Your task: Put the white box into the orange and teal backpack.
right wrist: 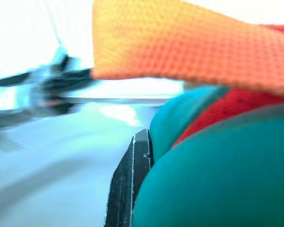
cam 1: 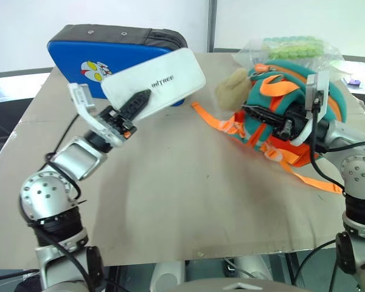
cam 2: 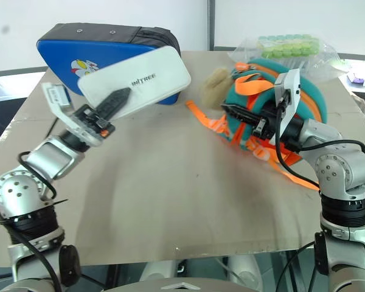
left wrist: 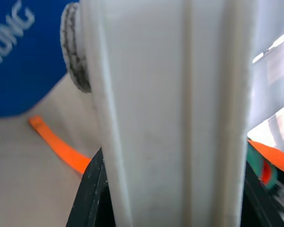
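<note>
The left gripper (cam 1: 135,104) pinches the white box (cam 1: 155,83) by one end — it could pivot loose. The right gripper (cam 2: 243,114), pressed onto the orange and teal backpack (cam 2: 304,94), may lose the fabric.

White box (cam 1: 161,82), dark lettering; backpack (cam 1: 292,109) teal, orange straps.

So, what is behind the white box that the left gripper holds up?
Behind the white box stands a blue zip case; the box covers its lower right part.

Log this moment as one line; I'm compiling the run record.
left claw: shut on white box, held above table | right claw: shut on backpack | box not yet in backpack
</note>
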Controlling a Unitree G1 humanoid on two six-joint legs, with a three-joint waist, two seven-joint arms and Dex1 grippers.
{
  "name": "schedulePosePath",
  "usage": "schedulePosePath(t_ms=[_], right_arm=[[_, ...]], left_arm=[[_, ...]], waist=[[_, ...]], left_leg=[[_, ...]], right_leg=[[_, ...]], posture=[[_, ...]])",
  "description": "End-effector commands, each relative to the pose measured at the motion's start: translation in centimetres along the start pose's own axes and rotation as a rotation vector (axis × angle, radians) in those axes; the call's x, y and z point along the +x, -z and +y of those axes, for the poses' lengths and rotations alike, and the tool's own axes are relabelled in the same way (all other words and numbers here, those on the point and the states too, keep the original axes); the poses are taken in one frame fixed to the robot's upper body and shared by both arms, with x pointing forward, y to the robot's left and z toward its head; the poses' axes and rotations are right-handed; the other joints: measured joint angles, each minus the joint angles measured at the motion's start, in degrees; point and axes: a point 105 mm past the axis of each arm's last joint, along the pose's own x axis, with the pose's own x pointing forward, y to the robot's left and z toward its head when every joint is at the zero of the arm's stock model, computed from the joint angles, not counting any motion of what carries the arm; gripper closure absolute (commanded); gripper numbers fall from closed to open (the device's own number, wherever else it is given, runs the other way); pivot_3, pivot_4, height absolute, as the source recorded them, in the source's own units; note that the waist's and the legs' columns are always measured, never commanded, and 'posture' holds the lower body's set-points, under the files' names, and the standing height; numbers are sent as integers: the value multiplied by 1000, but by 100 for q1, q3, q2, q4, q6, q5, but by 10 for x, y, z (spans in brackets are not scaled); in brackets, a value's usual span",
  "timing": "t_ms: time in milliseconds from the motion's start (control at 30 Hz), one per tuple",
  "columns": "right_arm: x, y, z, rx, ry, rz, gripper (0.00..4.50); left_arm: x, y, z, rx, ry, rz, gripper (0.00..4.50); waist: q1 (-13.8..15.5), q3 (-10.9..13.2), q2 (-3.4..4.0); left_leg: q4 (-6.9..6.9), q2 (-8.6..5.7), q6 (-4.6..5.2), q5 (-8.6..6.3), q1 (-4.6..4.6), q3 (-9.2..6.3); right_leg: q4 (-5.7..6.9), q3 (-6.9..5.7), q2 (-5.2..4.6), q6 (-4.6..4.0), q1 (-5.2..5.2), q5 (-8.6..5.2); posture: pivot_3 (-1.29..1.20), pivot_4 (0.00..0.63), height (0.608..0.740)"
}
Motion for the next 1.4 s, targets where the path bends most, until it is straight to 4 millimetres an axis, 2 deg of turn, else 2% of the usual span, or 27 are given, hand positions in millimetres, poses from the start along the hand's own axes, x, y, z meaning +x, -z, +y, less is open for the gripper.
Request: schedulePosePath(t_ms=[33, 133, 200, 300, 367, 533, 567, 633, 733, 800, 867, 1067, 1133, 1200, 1233, 1300, 1367, 1400], right_arm=[[-4, -21, 32, 6, -197, -41, 4423], [-18, -21, 33, 41, -217, -28, 4423], [-26, -20, 35, 62, -228, 0, 4423], [-32, -19, 40, 59, -242, 47, 4423], [-35, -17, 40, 42, -234, 83, 4423], [-38, -16, 37, 34, -231, 127, 4423], [-39, -18, 37, 76, -238, 98, 4423], [-44, -17, 37, 70, -240, 126, 4423], [-46, -17, 37, 43, -237, 150, 4423], [-46, -22, 40, 33, -247, 151, 4423], [-45, -24, 43, 20, -266, 164, 4423], [-42, -24, 42, -5, -265, 151, 4423], [-41, -19, 38, -16, -231, 141, 4423], [-41, -14, 32, -31, -177, 138, 4500], [-44, -10, 29, -35, -150, 145, 4500], [-49, -4, 26, -38, -111, 153, 4500], [-54, 1, 23, -38, -74, 160, 4500], [-56, 3, 22, -41, -62, 162, 4500]], left_arm=[[-8, -23, -30, 143, 141, -35, 3387], [-15, -17, -36, 253, 179, 50, 3387], [-20, -4, -45, 363, 235, 144, 3387], [-23, 12, -65, 413, 365, 224, 3387], [-27, 31, -72, 528, 447, 324, 3387], [-12, 43, -85, 628, 607, 366, 3387], [-8, 47, -85, 674, 636, 384, 3387], [5, 44, -84, 715, 650, 363, 3387], [15, 47, -84, 817, 713, 387, 3387], [33, 54, -85, 903, 745, 392, 3387], [51, 61, -92, 912, 765, 401, 3387], [97, 123, -102, 1009, 871, 559, 3387], [112, 151, -100, 1000, 877, 619, 3387], [122, 164, -95, 968, 847, 641, 2353], [124, 156, -93, 941, 820, 605, 2162], [125, 133, -89, 903, 769, 531, 1254], [112, 109, -80, 832, 738, 511, 313], [102, 97, -78, 774, 735, 503, 70]], waist=[[2, 0, 0], [9, 1, 1], [15, 1, 2], [39, 4, 6], [41, 5, 5], [93, 10, 14], [116, 10, 14], [157, 10, 14], [156, 11, 15], [158, 11, 15], [175, 12, 15], [153, 12, 16], [112, 13, 18], [155, 12, 19], [161, 12, 19], [150, 12, 20], [88, 13, 21], [22, 13, 22]], left_leg=[[0, 0, 0, 0, -1, 2], [-1, -1, 0, 0, -14, 2], [-1, -2, 0, -1, -23, 2], [3, -3, 0, 0, -45, 1], [15, 0, 0, 0, -64, -4], [21, -2, 0, 0, -61, -5], [23, -2, 0, 0, -60, -5], [29, -3, 0, 0, -59, -4], [31, -5, 1, 0, -63, -4], [30, -4, 1, 0, -64, -1], [30, -5, 1, 0, -69, -4], [32, -7, 3, -1, -73, -2], [31, -5, 3, -1, -72, -1], [31, -2, 5, -2, -66, -10], [31, -2, 5, -2, -69, -13], [33, -1, 5, -2, -69, -14], [33, 0, 5, -2, -64, -8], [33, 0, 5, -2, -62, -8]], right_leg=[[-3, 1, -1, 0, 0, 0], [-20, -4, -7, 1, -1, 0], [-30, -7, -10, 2, -3, 1], [-36, -10, -11, 0, -21, 0], [-36, -15, -10, 1, -34, 1], [-24, -16, -8, -18, -35, -10], [-20, -16, -7, -18, -35, -10], [-17, -15, -6, -18, -33, -10], [-20, -12, -6, -6, -33, -4], [-25, -9, -6, 5, -34, 2], [-27, -14, -5, 6, -33, 2], [-33, -8, -5, 9, -33, 4], [-32, -6, -3, 10, -35, 4], [-16, -15, 4, 10, -36, 3], [-14, -18, 5, 10, -37, 3], [-11, -15, 5, 10, -37, 3], [-7, -6, 5, 10, -38, 3], [-2, -4, 5, 10, -39, 3]], posture=[[0, 150, 740], [0, 150, 740], [0, 150, 740], [0, 150, 740], [0, 150, 740], [0, 150, 740], [0, 150, 740], [0, 150, 740], [0, 150, 740], [0, 150, 740], [0, 150, 740], [0, 150, 740], [0, 150, 740], [0, 150, 740], [0, 150, 740], [0, 150, 740], [0, 150, 740], [0, 150, 740]])
